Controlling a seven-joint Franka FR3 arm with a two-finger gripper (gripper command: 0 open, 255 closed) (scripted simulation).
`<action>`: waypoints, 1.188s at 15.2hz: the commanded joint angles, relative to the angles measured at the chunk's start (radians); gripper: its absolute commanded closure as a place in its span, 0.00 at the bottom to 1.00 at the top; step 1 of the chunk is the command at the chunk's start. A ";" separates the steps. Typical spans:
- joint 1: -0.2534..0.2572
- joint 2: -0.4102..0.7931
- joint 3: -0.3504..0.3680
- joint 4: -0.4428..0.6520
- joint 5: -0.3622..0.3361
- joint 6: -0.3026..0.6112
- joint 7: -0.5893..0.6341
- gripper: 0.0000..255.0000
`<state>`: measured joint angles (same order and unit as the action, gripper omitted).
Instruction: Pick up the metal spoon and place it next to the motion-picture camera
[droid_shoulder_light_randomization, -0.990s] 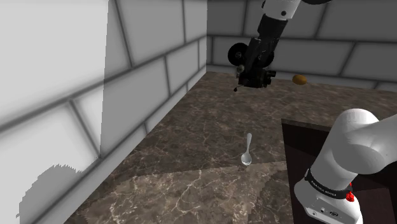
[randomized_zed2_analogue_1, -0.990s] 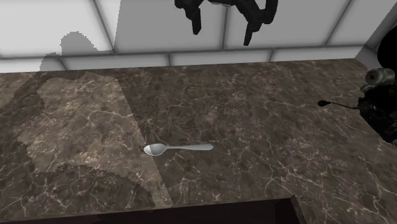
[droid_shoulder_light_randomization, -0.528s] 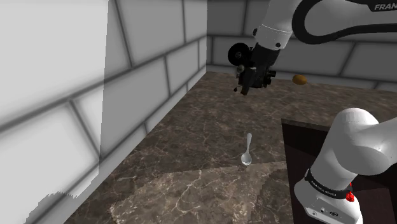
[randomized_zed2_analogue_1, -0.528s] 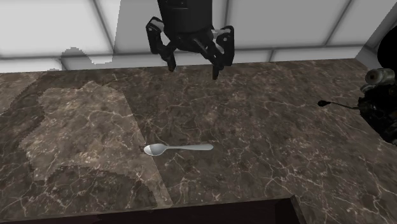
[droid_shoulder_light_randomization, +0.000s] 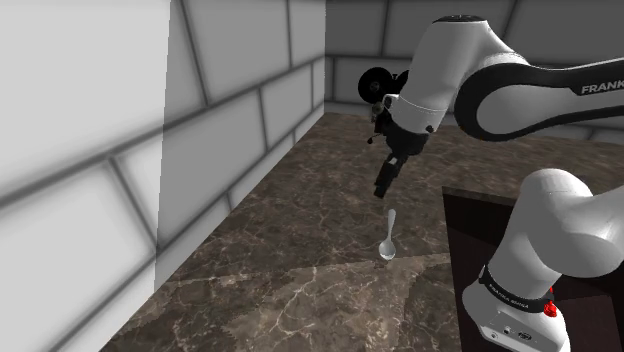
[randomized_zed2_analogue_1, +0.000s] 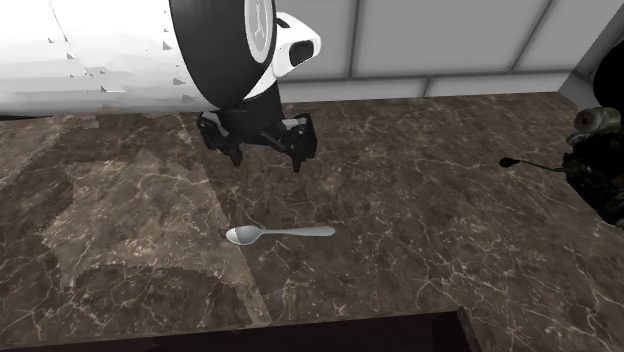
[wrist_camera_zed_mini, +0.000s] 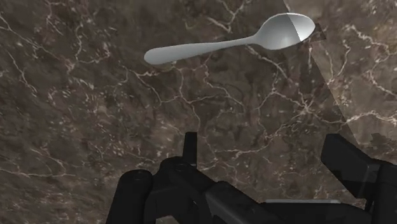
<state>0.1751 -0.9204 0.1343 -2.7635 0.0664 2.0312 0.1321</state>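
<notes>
A silver metal spoon (droid_shoulder_light_randomization: 389, 238) lies flat on the dark marble counter (droid_shoulder_light_randomization: 320, 180), bowl toward the front edge. In the second exterior view the spoon (randomized_zed2_analogue_1: 278, 233) rests just below my black gripper (randomized_zed2_analogue_1: 266, 158), which hangs open a little above the counter. The gripper (droid_shoulder_light_randomization: 385, 185) points down, slightly beyond the spoon's handle end. In the wrist view the spoon (wrist_camera_zed_mini: 235, 41) lies ahead of the gripper (wrist_camera_zed_mini: 267, 159), whose fingers stand apart and touch nothing. The black motion-picture camera (droid_shoulder_light_randomization: 376, 86) stands at the counter's far corner, partly behind the arm; the camera (randomized_zed2_analogue_1: 596, 160) also sits at the second exterior view's right edge.
A grey tiled wall (droid_shoulder_light_randomization: 200, 130) runs along the counter on the shoulder view's left and across the back. The dark stand (droid_shoulder_light_randomization: 462, 232) with the arm's white base (droid_shoulder_light_randomization: 540, 270) takes up the lower right.
The arm has swung down and toward the spoon. The gripper has dropped from high near the camera to just above the counter by the spoon. The spoon has not moved.
</notes>
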 joint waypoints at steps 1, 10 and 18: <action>0.031 0.004 0.022 -0.052 0.016 0.051 -0.003 0.00; 0.163 0.074 0.114 -0.231 0.089 0.272 -0.002 0.00; 0.156 0.183 0.131 -0.270 0.097 0.420 -0.002 0.00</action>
<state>0.3321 -0.7452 0.2649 -3.0323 0.1635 2.4412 0.1310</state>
